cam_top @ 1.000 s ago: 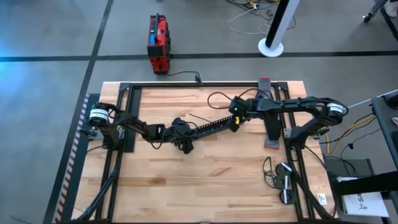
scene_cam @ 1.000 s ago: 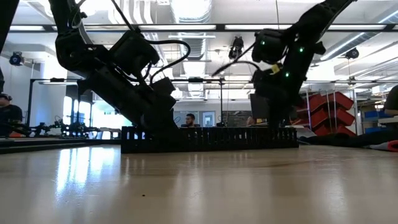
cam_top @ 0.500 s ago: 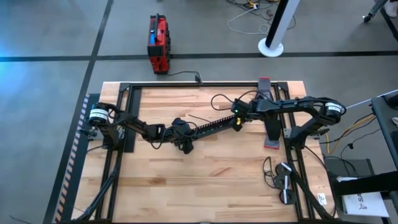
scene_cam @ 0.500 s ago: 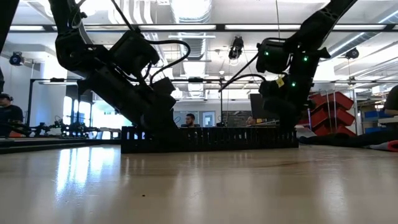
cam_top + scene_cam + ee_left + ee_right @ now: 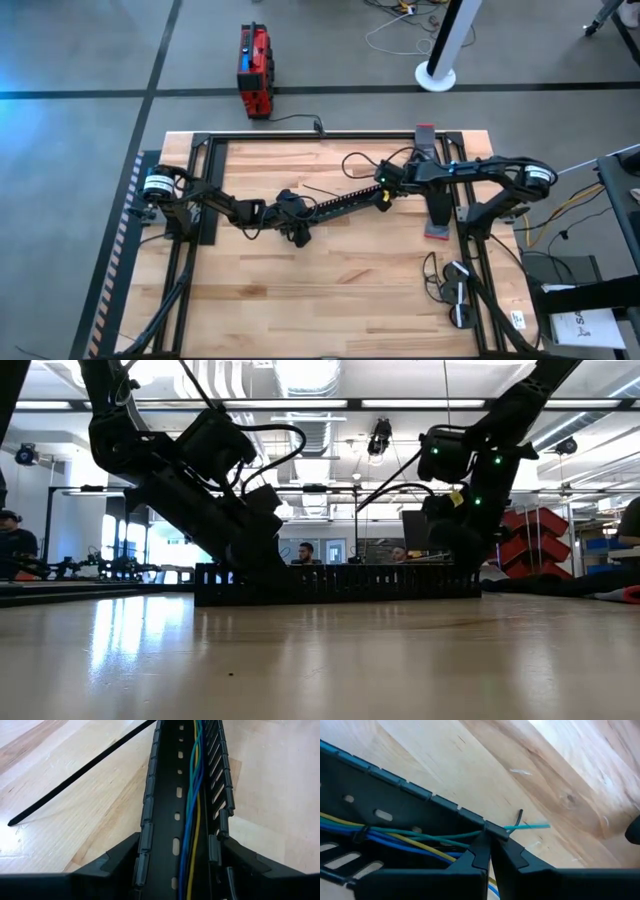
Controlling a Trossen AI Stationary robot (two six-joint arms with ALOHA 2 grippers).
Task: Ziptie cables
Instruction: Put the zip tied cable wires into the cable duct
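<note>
right pincer [image 5: 384, 195] shifted slightly right, closed beside cables [image 5: 395, 840].

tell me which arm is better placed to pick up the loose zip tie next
Left, probably. The loose zip tie lies on the wood just beside the left tool, which holds the slotted duct. The right tool sits at the duct's far end.

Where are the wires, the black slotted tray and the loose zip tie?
wires [image 5: 192, 795], left wrist view, on the twisted green and blue strands.
tray [image 5: 172, 820], left wrist view, on its slotted floor.
zip tie [image 5: 75, 775], left wrist view, mid-strip.
</note>
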